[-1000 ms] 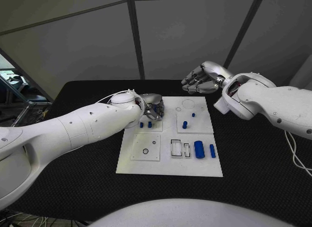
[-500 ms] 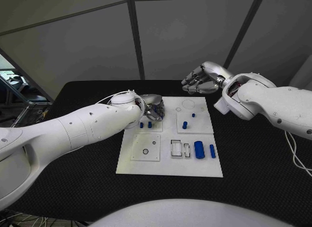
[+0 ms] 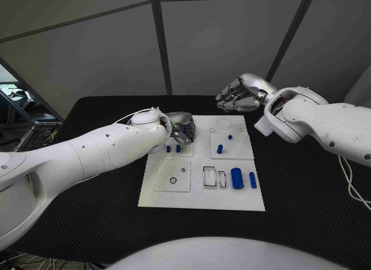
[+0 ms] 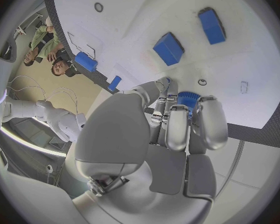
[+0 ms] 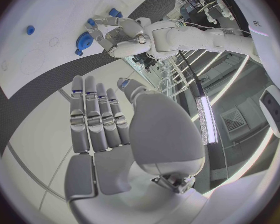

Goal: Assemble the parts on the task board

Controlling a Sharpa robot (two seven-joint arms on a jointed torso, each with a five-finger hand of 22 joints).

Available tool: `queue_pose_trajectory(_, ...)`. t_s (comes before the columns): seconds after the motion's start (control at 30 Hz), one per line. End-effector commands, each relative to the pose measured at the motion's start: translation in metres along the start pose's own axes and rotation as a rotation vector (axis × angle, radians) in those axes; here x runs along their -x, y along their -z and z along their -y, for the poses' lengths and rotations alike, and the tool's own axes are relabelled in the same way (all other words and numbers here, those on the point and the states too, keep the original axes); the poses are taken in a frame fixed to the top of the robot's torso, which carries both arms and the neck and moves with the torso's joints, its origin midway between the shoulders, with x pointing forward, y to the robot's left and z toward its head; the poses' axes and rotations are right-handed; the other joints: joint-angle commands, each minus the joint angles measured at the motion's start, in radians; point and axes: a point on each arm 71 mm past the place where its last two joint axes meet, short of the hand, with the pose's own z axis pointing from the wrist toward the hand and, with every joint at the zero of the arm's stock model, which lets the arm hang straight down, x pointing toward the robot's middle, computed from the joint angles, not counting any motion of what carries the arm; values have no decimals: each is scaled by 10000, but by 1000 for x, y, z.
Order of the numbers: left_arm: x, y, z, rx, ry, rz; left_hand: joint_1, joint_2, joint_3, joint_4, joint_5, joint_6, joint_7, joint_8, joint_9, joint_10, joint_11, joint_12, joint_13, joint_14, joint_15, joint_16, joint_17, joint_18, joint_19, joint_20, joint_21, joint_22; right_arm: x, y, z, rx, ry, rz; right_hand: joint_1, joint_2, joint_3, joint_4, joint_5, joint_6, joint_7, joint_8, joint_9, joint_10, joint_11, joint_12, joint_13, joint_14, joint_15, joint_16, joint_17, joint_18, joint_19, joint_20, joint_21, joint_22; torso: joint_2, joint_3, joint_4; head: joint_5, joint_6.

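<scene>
A small blue ridged gear-like part (image 4: 187, 98) is sitting on the white rectangular task board (image 3: 234, 199) near its far left corner, with the fingertips (image 4: 177, 139) of the robot's silver left hand (image 3: 181, 127) closing around it from above; the wrist view is showing the fingers curled onto the part's rim, so the hand is gripping it where it stands on the board. Two short blue blocks (image 3: 172, 148) are standing side by side just in front of that hand, appearing in the left wrist view as a pair of blue rectangles (image 4: 169, 48). Toward the middle of the board a blue upright peg (image 3: 220, 149) is standing in a raised white square panel, with a smaller blue stud (image 3: 230, 136) just beyond it. Nearer the front edge, a thick blue cylinder (image 3: 236, 178) and a slimmer blue cylinder (image 3: 253, 179) are lying parallel, beside a pair of open rectangular slots (image 3: 209, 176). The silver right hand (image 3: 240, 94) is hovering in the air beyond the far right corner of the board, holding nothing, its fingers lying straight and side by side with the thumb apart in the right wrist view (image 5: 102, 129). The board is resting in the middle of the black bench (image 3: 315, 185).
</scene>
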Motion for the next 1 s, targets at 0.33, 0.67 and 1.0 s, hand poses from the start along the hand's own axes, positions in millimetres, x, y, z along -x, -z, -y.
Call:
queue_pose_trajectory(0.33,9,10,2,-599,519,874,-222,-26,152,-34,1,237,66,-71,-21,219,15,-131,22,233,44,73,-27,-500,145,12,106,1024,1,0,-1,135,28,15,19,61,57,-13,47,-40,-5,70,4,-39,13,57,-10,47,-7,-69,-13,108,77,12,-34,-14,-3,-1,18,15,44)
queue_pose_trajectory(0.67,21,25,-6,-486,734,1037,-344,-59,136,-42,-13,316,64,-77,-26,307,8,-179,43,231,42,82,-37,-500,145,17,110,1034,2,1,0,109,37,33,19,61,57,-13,47,-40,-5,70,4,-39,13,57,-10,47,-7,-69,-13,108,77,12,-34,-14,1,-3,12,63,53)
queue_pose_trajectory(1.0,32,44,-32,179,778,1015,-396,-71,122,-37,-17,333,61,-86,-30,327,4,-204,48,229,41,83,-46,-497,142,18,101,1032,5,2,2,49,56,84,18,63,59,-12,47,-38,-6,73,4,-36,12,60,-9,50,-7,-71,-15,108,80,11,-36,-16,5,-3,9,65,56)
